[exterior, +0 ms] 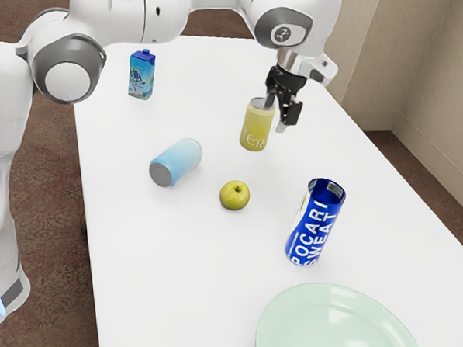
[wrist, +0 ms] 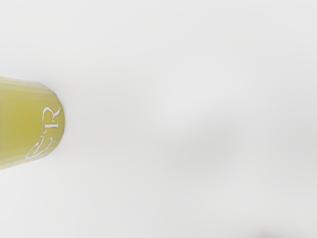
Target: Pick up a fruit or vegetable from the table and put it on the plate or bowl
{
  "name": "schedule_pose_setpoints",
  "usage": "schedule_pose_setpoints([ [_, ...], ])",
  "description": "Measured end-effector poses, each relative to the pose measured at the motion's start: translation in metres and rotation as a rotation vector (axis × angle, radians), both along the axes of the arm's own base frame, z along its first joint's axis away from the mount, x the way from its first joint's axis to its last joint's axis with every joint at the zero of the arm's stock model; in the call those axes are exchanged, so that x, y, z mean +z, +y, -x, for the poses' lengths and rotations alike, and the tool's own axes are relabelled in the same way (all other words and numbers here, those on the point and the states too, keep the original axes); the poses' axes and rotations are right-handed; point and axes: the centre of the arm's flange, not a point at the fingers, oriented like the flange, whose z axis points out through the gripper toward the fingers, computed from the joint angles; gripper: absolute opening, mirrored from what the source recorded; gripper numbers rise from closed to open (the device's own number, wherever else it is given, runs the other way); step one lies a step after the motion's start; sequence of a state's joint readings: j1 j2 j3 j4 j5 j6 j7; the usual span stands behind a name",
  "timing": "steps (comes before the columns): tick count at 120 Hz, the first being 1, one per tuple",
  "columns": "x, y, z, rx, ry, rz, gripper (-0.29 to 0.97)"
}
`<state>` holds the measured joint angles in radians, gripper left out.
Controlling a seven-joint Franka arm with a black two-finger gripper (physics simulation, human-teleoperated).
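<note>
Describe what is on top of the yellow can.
Nothing rests on the yellow can; the open hand hangs beside its top rim, on the exterior view's right. Whether a finger touches the rim cannot be told, since the hand overlaps it.

The exterior view is lit brightly and evenly, seemingly from above. The white table [exterior: 142, 248] is washed almost to pure white, and only faint, soft-edged shadows are cast under the apple [exterior: 235, 195], the light blue can [exterior: 175, 162] and the Pocari Sweat can [exterior: 315, 221]. Gentle highlights are carried on the arm [exterior: 71, 69]. In the wrist view the table is rendered pale grey-white, a dim shadow is spread across its middle, and the yellow can [wrist: 27, 121] is shaded in soft bands.
</note>
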<state>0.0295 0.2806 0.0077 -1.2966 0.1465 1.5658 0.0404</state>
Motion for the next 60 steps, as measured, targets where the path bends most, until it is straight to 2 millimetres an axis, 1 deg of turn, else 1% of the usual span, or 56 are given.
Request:
schedule_pose_setpoints([
  [23, 0.003, -0.003, -0.001, -0.013, -0.02, 0.0, 0.68],
  [31, -0.001, -0.005, -0.001, -0.009, -0.015, 0.009, 0.68],
  [39, -0.005, -0.014, 0.001, 0.003, 0.003, 0.015, 0.68],
  [48, -0.008, -0.017, 0.006, 0.035, 0.036, 0.034, 0.68],
  [55, -0.012, -0.024, 0.011, 0.055, 0.078, 0.058, 0.68],
  [60, -0.018, -0.034, 0.014, 0.054, 0.112, 0.062, 0.68],
])
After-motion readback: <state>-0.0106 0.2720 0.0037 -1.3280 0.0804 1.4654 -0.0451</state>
